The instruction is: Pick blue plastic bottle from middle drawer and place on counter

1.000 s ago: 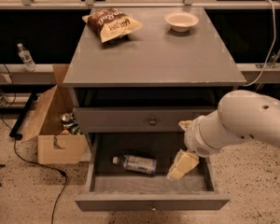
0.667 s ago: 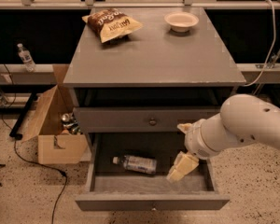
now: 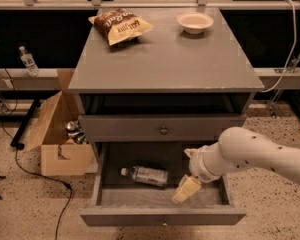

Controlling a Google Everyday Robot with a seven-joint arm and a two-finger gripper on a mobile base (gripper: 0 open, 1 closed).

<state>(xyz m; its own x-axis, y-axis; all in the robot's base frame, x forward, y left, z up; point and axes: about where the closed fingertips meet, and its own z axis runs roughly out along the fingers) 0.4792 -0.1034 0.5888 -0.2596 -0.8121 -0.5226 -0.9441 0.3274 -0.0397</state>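
Chip bag (image 3: 121, 25), white bowl (image 3: 195, 21) — cardboard box (image 3: 60, 134), water bottle (image 3: 28, 60) far left

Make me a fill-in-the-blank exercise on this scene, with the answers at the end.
1. The small clear plastic bottle with a white cap lies on its ____ in the open grey middle drawer.
2. The robot's cream gripper hangs over that drawer's floor, to the bottle's ____ in the camera view.
3. The shallow grey drawer with a round metal knob above it is ____.
Answers: side; right; shut.
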